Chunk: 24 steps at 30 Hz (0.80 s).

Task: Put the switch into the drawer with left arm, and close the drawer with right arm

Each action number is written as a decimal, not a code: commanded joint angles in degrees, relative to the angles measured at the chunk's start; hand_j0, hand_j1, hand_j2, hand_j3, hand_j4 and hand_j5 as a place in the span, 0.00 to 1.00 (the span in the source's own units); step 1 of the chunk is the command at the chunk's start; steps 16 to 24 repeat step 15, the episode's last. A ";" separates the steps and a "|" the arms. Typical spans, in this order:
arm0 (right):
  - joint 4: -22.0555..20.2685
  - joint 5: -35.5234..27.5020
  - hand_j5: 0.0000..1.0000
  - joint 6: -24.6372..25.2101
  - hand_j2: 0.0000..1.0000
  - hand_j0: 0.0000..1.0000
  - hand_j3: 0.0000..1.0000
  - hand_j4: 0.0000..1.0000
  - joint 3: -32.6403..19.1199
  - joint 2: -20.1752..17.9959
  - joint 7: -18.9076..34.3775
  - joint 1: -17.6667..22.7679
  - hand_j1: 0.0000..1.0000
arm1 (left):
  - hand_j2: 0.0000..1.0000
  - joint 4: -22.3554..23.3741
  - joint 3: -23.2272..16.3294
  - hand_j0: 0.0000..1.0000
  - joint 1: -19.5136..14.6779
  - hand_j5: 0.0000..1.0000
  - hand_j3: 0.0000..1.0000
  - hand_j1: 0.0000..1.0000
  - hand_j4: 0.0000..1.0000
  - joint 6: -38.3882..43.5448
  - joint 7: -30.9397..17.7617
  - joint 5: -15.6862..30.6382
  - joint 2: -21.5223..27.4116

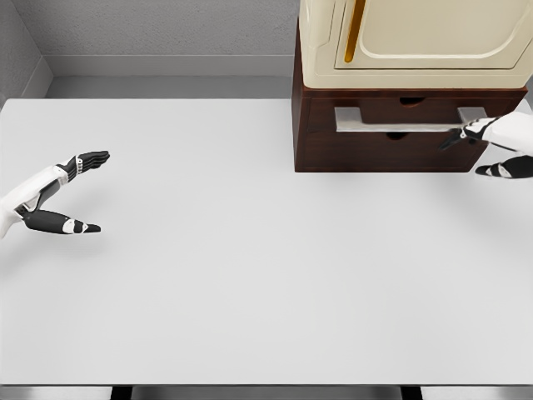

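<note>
White right hand (491, 148) touches drawer (400, 118)

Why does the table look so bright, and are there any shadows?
In the head view, the flat white table is evenly lit, with no glare spots; no clear shadow shows under the white left hand, only faint shading beside the dark brown wooden drawer cabinet. Everything looks sharp, slightly grainy.

The cream cabinet (416, 37) is cut off by the top edge; the right hand (500, 150) is cropped at the right edge.
</note>
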 commanded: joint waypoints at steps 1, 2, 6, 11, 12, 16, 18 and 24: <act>0.53 -0.23 0.75 0.18 0.75 0.75 0.75 0.75 0.20 0.04 -0.14 0.00 0.75 | 1.00 -0.04 0.02 1.00 0.00 1.00 1.00 1.00 1.00 0.11 0.01 0.47 0.07; 0.53 -0.23 0.75 0.18 0.75 0.75 0.75 0.75 0.12 0.04 -0.14 -0.09 0.75 | 1.00 -0.04 0.02 1.00 0.00 1.00 1.00 1.00 1.00 0.11 0.01 0.47 0.07; -1.14 -0.06 0.75 0.18 0.75 0.75 0.75 0.75 0.12 -0.57 -0.14 1.14 0.75 | 1.00 -0.04 0.02 1.00 0.00 1.00 1.00 1.00 1.00 0.11 0.01 0.47 0.07; -4.83 0.03 0.75 0.18 0.75 0.75 0.75 0.75 0.03 -2.24 -0.14 3.69 0.75 | 1.00 0.05 0.02 1.00 0.00 1.00 1.00 1.00 1.00 0.11 0.01 0.47 -0.02; -6.59 0.03 0.89 0.18 0.89 0.89 0.89 0.89 0.03 -2.50 -0.14 4.57 0.89 | 1.00 -0.04 0.02 1.00 0.00 1.00 1.00 1.00 1.00 0.11 0.01 0.47 -0.19; -7.82 0.03 1.00 0.18 1.00 1.00 1.00 1.00 0.03 -2.59 -0.14 6.24 1.00 | 1.00 -0.04 0.02 1.00 0.00 1.00 1.00 1.00 1.00 0.11 0.01 0.47 -0.28; -7.82 0.03 1.00 0.18 1.00 1.00 1.00 1.00 0.03 -2.59 -0.14 6.24 1.00 | 1.00 -0.04 0.02 1.00 0.00 1.00 1.00 1.00 1.00 0.11 0.01 0.47 -0.28; -7.82 0.03 1.00 0.18 1.00 1.00 1.00 1.00 0.03 -2.59 -0.14 6.24 1.00 | 1.00 -0.04 0.02 1.00 0.00 1.00 1.00 1.00 1.00 0.11 0.01 0.47 -0.28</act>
